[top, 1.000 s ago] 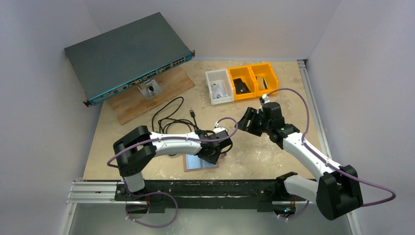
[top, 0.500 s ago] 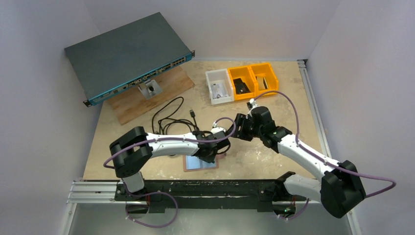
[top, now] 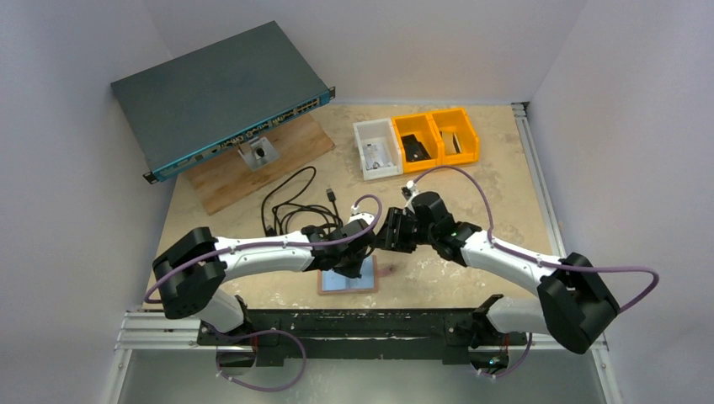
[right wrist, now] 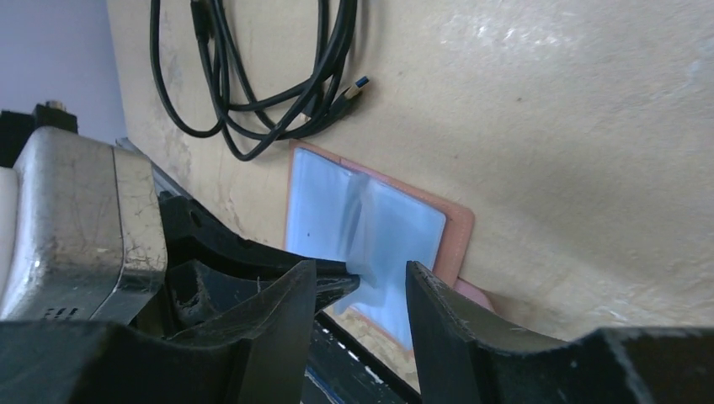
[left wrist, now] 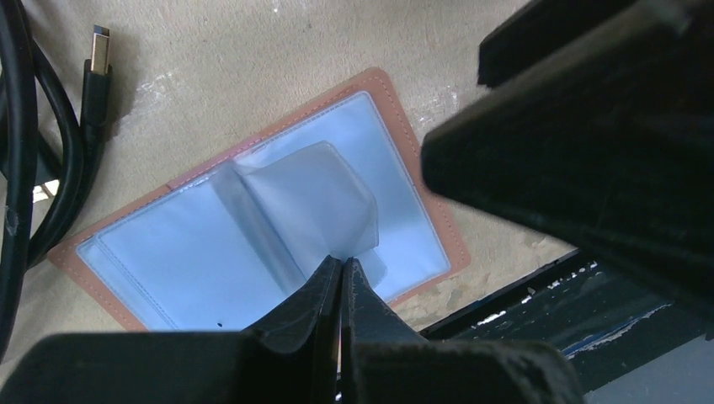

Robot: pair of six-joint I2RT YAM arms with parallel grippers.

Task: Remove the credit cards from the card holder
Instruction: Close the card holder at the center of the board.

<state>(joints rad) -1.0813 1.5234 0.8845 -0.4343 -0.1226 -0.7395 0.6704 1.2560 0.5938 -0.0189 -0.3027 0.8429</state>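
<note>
- Card holder (top: 348, 280) lies open and flat on the table (top: 471, 194), clear pockets up, pink-brown rim showing all round. It sits at the near edge, just beyond the black rail (top: 354, 324) that carries the arm bases.
- Left gripper (left wrist: 340, 271) is directly above the card holder. Fingers pressed together on the corner of one clear pocket leaf (left wrist: 324, 202), which is lifted off the page beneath.
- Right gripper (right wrist: 362, 282) hovers just right of the card holder, close against the left gripper. Fingers stand apart with a narrow gap; the lifted pocket leaf visible between them, not gripped by them.
- Credit cards: cannot make out any distinct card in the pockets; the inside reads uniformly pale blue-white.
- Black USB cable (top: 295, 202) coiled just behind the card holder, plug end (left wrist: 99, 49) lying near its rim, not touching.
- Farther behind the card holder: wooden board (top: 227, 172) with a flat grey-blue network switch (top: 219, 93) propped on it.
- Behind and right of the card holder: one white bin (top: 377, 149), two orange bins (top: 438, 135), side by side, small parts inside.
</note>
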